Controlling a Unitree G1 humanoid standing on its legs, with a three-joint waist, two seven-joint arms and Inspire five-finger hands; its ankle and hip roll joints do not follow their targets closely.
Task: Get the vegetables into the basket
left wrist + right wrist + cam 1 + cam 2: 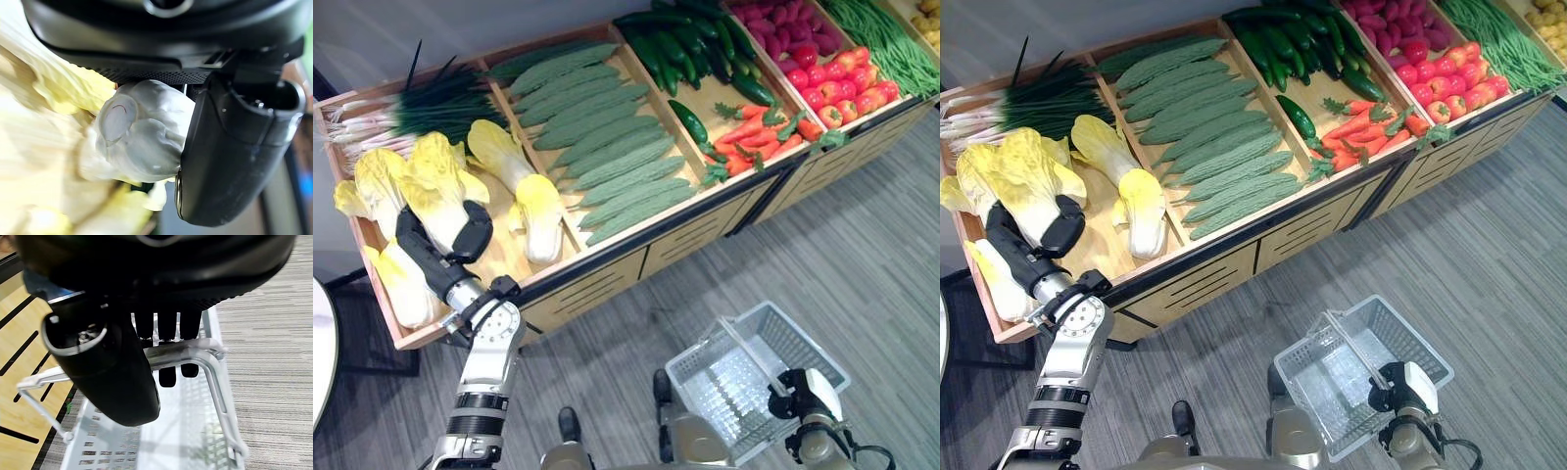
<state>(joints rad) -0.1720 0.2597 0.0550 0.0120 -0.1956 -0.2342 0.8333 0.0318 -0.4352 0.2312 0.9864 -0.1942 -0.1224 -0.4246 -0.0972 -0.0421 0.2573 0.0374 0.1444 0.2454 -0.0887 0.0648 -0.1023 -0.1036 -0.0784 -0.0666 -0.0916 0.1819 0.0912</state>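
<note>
Nearest, the right robot hand (146, 328) curls its fingers round the metal handle of the pale grey plastic basket (695, 377) above the floor. Farther off, the left robot hand (440, 245) clasps a yellow-leaved cabbage (440, 191) in the wooden display surface's (607, 250) left compartment.

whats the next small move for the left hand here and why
Probably lift the cabbage clear of its bin and swing it toward the basket. The left hand looks curled around that yellow cabbage, its thumb pressed on the leaves, while the right hand grips the basket's handle, and the basket looks empty.
</note>
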